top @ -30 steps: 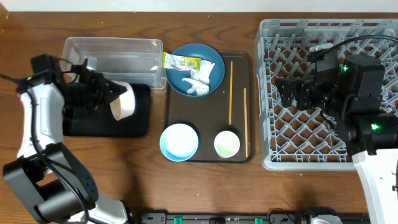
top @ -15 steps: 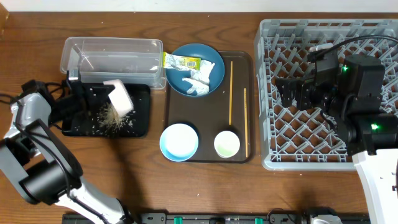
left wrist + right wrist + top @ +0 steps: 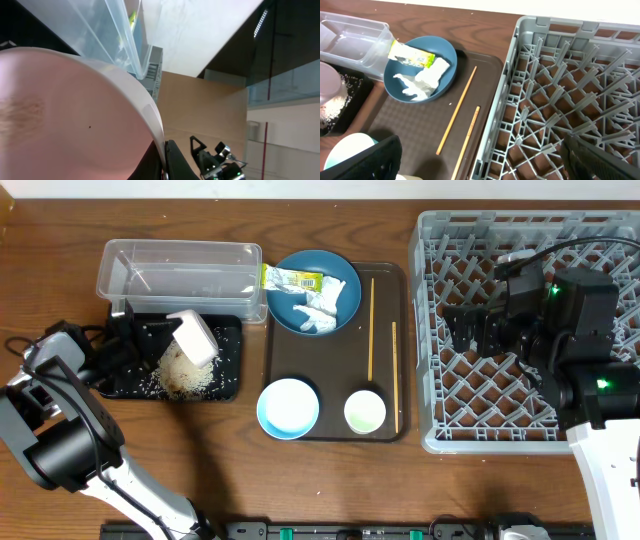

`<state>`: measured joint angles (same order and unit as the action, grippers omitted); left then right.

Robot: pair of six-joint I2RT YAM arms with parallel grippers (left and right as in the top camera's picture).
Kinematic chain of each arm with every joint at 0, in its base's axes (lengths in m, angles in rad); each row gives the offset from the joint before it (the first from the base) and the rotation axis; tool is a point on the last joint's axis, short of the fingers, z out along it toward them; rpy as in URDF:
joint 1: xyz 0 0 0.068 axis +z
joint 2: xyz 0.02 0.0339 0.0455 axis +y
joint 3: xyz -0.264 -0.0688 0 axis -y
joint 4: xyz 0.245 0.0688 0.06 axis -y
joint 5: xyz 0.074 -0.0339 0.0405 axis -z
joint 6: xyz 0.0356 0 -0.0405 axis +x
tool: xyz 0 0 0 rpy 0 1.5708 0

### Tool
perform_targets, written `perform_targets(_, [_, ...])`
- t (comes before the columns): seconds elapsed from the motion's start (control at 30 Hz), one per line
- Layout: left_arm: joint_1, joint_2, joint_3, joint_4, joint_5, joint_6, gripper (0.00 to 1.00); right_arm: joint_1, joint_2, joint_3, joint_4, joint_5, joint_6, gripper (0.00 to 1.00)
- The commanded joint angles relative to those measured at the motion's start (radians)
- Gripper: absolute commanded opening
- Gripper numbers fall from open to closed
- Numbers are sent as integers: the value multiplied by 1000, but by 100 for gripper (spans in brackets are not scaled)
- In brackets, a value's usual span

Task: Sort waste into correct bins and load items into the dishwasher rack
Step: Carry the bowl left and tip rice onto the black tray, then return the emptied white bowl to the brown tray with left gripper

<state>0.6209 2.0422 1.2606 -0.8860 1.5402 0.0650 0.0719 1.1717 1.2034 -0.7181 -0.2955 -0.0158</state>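
My left gripper (image 3: 170, 332) is shut on the rim of the white bowl (image 3: 194, 338) and holds it tipped over the black tray (image 3: 226, 383). Loose rice (image 3: 184, 376) lies piled on that tray. In the left wrist view the white bowl (image 3: 60, 110) fills the lower left, pinched by my gripper (image 3: 167, 160). The dark blue plate (image 3: 290, 308) holds the yellow-green wrapper (image 3: 292, 278) and white tissue (image 3: 322, 305). Two chopsticks (image 3: 371, 328), the light blue bowl (image 3: 288, 407) and the green cup (image 3: 365, 411) lie on the brown serving tray. My right gripper (image 3: 470, 328) hangs open and empty over the grey rack (image 3: 430, 330).
The clear tub (image 3: 180, 275) stands just behind the black tray, touching the plate's edge. The brown serving tray (image 3: 330, 365) lies between the bins and the rack. In the right wrist view the rack (image 3: 570, 75) fills the right side, with the plate (image 3: 442, 55) at left.
The left gripper has tipped the white bowl further over the black tray, and rice has poured out into a growing pile. The right arm has not moved.
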Motion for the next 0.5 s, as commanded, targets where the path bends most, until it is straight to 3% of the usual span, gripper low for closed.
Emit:
perform_targets(0.0, [6, 6, -4, -3, 33, -42, 6, 5, 5, 24, -1, 3, -16, 99])
perform_targets(0.47, [6, 5, -4, -21, 32, -109, 6, 5, 7, 24, 0, 4, -16, 99])
